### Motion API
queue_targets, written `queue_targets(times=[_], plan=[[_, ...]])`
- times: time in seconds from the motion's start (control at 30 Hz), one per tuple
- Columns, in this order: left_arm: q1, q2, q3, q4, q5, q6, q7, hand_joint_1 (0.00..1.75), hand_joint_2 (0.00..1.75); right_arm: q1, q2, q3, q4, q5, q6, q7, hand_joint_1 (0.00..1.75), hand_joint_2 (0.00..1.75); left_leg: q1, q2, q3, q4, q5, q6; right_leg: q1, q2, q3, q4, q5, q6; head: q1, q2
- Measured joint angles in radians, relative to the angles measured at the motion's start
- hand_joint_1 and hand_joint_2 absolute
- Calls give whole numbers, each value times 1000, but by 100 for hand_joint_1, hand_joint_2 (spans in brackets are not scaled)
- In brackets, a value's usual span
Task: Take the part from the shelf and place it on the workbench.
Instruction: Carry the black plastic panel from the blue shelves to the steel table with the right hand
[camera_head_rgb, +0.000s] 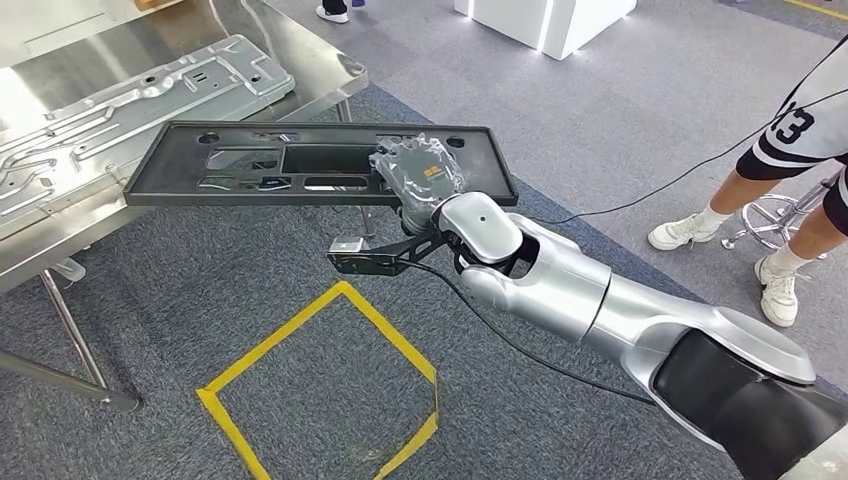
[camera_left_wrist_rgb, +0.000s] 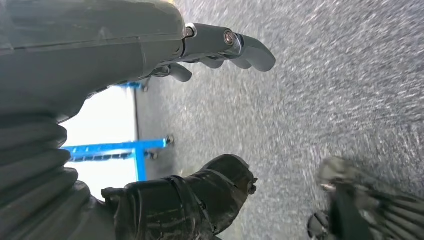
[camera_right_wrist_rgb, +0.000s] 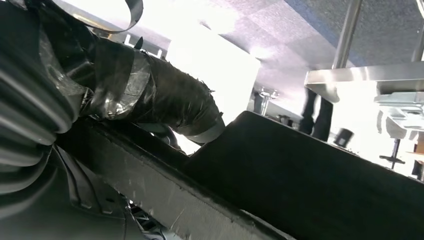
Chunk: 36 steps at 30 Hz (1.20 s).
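Stainless-steel workbench (camera_head_rgb: 320, 70), carrying a stamped silver metal panel (camera_head_rgb: 120, 110), lies beyond my fingertips. The flat black plastic part with cut-outs (camera_head_rgb: 300, 160) hangs level over grey carpet, its far edge just overlapping the bench edge. My right hand (camera_head_rgb: 425, 175) grips its near rim. I'd carry it further over the bench, keep it level, then release. Left hand (camera_left_wrist_rgb: 220, 50) hangs empty, fingers apart.

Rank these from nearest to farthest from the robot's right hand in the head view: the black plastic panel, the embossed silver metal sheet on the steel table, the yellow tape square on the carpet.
1. Black plastic panel: held by the right hand at its right end.
2. Yellow tape square: on the carpet, below and left of the hand.
3. Embossed silver metal sheet: on the steel table, far left.
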<state>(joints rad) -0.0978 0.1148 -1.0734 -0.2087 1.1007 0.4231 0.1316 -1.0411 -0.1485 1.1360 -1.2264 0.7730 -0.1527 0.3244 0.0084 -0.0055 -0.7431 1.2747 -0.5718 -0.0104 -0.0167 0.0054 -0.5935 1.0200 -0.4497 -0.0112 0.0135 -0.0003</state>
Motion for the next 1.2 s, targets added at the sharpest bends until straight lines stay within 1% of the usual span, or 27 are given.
queue_targets(times=[0.03,0.1,0.13,0.17,0.27,0.33,0.37,0.43,0.47,0.5,0.53,0.57,0.6,0.63,0.67,0.73,0.8,0.83,0.87,0.93,0.97,1.0,1.03,1.1,1.13,1.17,1.2], plan=[[1,0,-2,0,0,0,0,0,175,1,0,0,1,2,0,0,175,175,1,0,7,-48,34,2,0,0,12,0,-9,1,0,0],[4,0,-3,0,0,-1,0,0,175,1,0,0,2,5,0,1,175,175,0,0,42,-178,132,9,1,1,35,0,-26,7,0,0],[4,0,-4,0,1,-1,0,0,175,0,1,0,3,6,0,1,175,175,-4,0,57,-224,162,14,1,2,42,0,-33,11,1,0],[5,0,-4,0,1,-2,0,0,175,0,1,0,3,7,0,1,175,175,-8,0,65,-246,178,18,0,3,46,0,-40,17,0,0],[3,0,-6,0,1,-3,0,0,175,1,3,0,4,7,0,1,175,175,-14,0,79,-253,180,31,-2,5,53,-2,-56,37,0,0],[1,0,-6,0,1,-3,0,0,175,-2,2,0,4,8,-1,1,175,175,-11,1,94,-263,176,43,-1,4,33,44,-81,43,2,0],[1,0,-6,0,1,-3,0,0,175,-2,2,0,3,8,-1,1,175,175,-10,2,101,-266,172,49,-1,3,3,98,-102,43,2,0],[-1,0,-6,0,1,-3,0,0,175,1,2,0,4,8,-1,1,175,175,-13,2,111,-265,160,59,1,3,-88,239,-139,43,3,0],[-1,0,-6,0,1,-3,0,0,175,5,2,0,5,8,-1,1,175,175,-15,1,116,-263,153,61,1,2,-126,283,-138,44,3,0],[-1,0,-6,0,1,-3,0,0,175,8,2,0,6,8,-1,1,175,175,-16,0,123,-260,144,62,1,2,-146,289,-117,43,3,0],[-1,0,-6,0,1,-3,0,0,175,9,2,0,7,8,-1,1,175,175,-16,-2,131,-256,135,61,1,2,-144,252,-76,40,3,0],[-1,0,-6,0,1,-3,0,0,175,9,2,0,7,8,-1,1,175,175,-17,-4,139,-252,125,60,2,2,-127,190,-27,37,3,0],[-1,0,-6,0,1,-4,-1,0,175,8,2,0,8,9,-1,1,175,175,-18,-5,145,-247,115,57,5,1,-104,125,10,33,3,0],[-1,-1,-6,0,1,-4,-1,0,175,6,2,0,8,9,0,1,175,175,-19,-6,148,-242,107,52,7,0,-83,70,33,29,2,0],[-1,-1,-6,0,1,-5,-2,0,175,5,2,0,8,10,2,1,175,175,-20,-7,149,-240,101,48,9,0,-71,39,41,26,1,0],[-2,-1,-7,0,2,-6,-4,0,175,5,3,0,8,11,6,1,175,175,-20,-8,149,-241,97,38,13,1,-61,18,37,20,1,0],[-2,-1,-7,0,2,-6,-3,0,175,4,3,0,9,12,8,1,175,175,-17,-6,147,-235,88,27,10,0,-51,8,37,12,0,0],[-3,-1,-7,0,2,-6,-3,0,175,4,3,0,9,12,10,2,175,175,-16,-5,136,-210,74,21,7,-1,-44,1,37,7,-1,0],[-3,-1,-8,0,2,-6,-2,0,175,3,3,0,9,12,11,2,175,175,-12,-3,115,-166,54,14,5,-3,-36,-5,35,3,-3,0],[-2,-1,-8,0,3,-5,-1,0,175,5,3,0,9,13,14,2,175,175,-5,-2,45,-42,11,4,5,-6,-26,-7,29,-2,-4,0],[-2,-1,-8,0,2,-4,-1,0,175,8,4,0,9,13,15,3,175,175,-2,-1,14,4,4,-1,5,-8,-22,-7,25,-3,-4,0],[-1,-1,-9,0,2,-2,0,0,175,12,4,0,9,14,15,3,175,175,2,-1,-4,20,14,-4,5,-9,-17,-7,20,-2,-4,0],[0,-1,-9,0,2,-2,0,0,175,15,4,0,9,14,15,3,175,175,5,1,-1,-6,43,-6,4,-11,-12,-7,16,0,-4,0],[2,-1,-9,0,2,-1,0,0,175,16,4,0,9,15,15,4,175,175,9,10,49,-135,123,-8,3,-13,0,-7,6,7,-4,0],[2,-1,-9,0,2,0,0,0,175,15,4,0,9,16,15,4,175,175,6,16,77,-197,148,-7,3,-14,4,-6,2,11,-4,0],[0,-1,-9,0,1,1,0,0,175,14,4,0,9,16,15,5,175,175,3,19,95,-235,158,-3,4,-16,6,-7,-1,17,-5,0],[-1,-2,-9,0,1,2,0,0,175,13,4,0,10,17,15,6,175,175,-2,20,102,-251,156,1,5,-18,7,-7,-3,22,-5,0]])
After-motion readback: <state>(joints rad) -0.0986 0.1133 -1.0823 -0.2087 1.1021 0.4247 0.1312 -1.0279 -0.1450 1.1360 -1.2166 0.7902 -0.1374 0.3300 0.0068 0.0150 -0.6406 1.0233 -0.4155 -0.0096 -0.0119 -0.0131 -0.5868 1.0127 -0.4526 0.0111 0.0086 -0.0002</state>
